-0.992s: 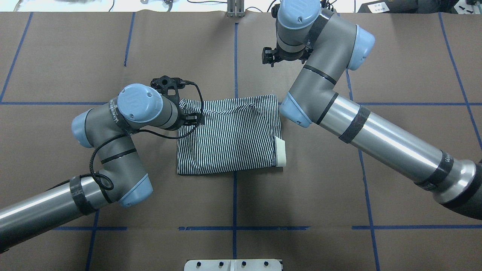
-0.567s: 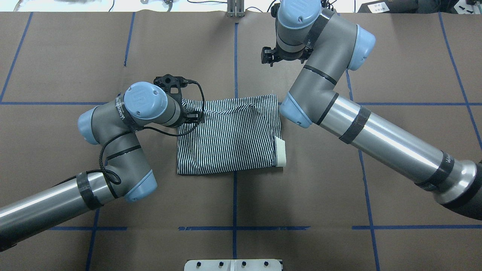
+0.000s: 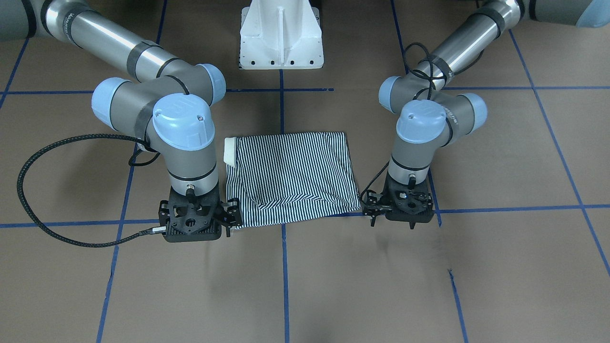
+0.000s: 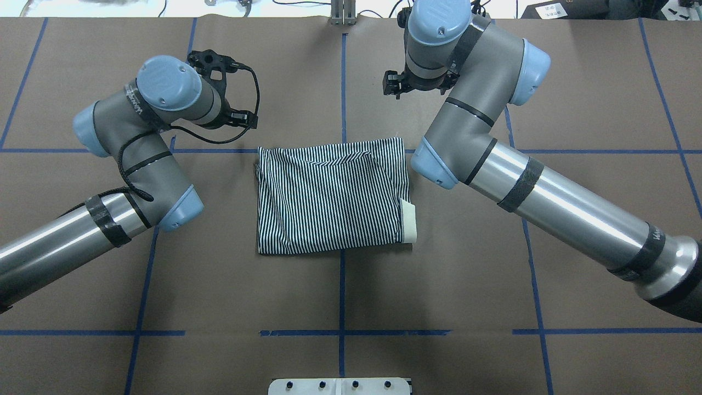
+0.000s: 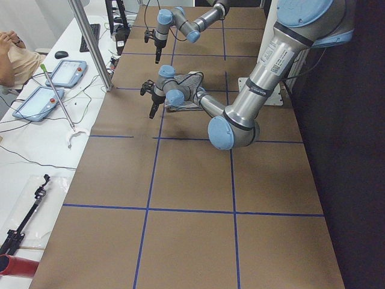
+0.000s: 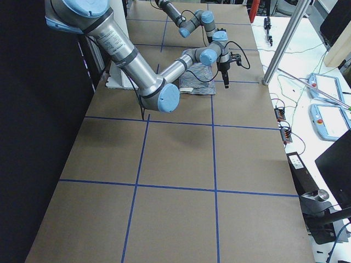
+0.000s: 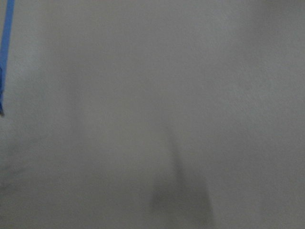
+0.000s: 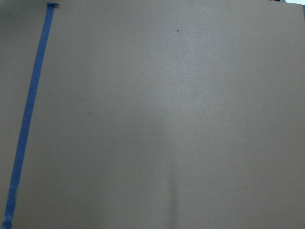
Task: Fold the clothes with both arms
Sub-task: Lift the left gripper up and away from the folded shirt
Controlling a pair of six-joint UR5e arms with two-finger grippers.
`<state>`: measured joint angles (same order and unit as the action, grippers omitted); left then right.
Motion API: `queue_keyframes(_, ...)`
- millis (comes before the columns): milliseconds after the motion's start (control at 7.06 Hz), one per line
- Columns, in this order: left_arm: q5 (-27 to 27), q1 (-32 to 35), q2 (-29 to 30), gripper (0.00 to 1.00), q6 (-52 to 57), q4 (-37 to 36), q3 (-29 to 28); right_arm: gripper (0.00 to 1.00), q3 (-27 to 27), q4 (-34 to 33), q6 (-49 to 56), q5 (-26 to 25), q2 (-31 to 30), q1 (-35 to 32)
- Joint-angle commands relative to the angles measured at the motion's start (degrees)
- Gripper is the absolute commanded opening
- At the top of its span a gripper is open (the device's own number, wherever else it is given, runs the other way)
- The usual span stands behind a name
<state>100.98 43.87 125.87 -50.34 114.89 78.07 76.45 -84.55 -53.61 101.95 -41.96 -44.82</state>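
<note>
Folded polo shirt [image 3: 290,176] at mid-bench, 2 arms off it.
Front view: left end effector [image 3: 374,213] and right end effector [image 3: 231,216] are both open. Overhead: both hang beyond the shirt, toward the bench's far edge.

White lettering on the black strap [image 4: 133,97] round the left arm [image 4: 49,247]: it opens "WA", the rest is too small to read. There's similar print on the right arm's [image 4: 565,203] black band [image 4: 654,237], unreadable. An embossed logo on its blue joint cap [image 3: 182,113] can't be made out.
</note>
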Motion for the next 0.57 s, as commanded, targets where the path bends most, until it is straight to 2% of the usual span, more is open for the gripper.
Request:
queue_keyframes(0,5.9,0.3,-3.6,1.00,1.1,0.3,9.4,1.00,1.0,0.0,0.0,0.0,-0.7,0.0)
queue_keyframes(142,7.5,-1.7,-8.8,1.00,0.9,0.5,17.6,1.00,2.5,0.0,0.0,0.0,-2.1,0.1)
queue_keyframes(283,9.1,-3.9,-13.0,1.00,-4.1,0.7,22.7,1.00,3.0,0.0,0.0,0.0,-2.6,0.1)
queue_keyframes(425,7.7,-8.3,-13.6,0.87,-11.1,1.3,24.3,1.00,3.3,0.1,0.0,-0.1,-2.9,0.3)
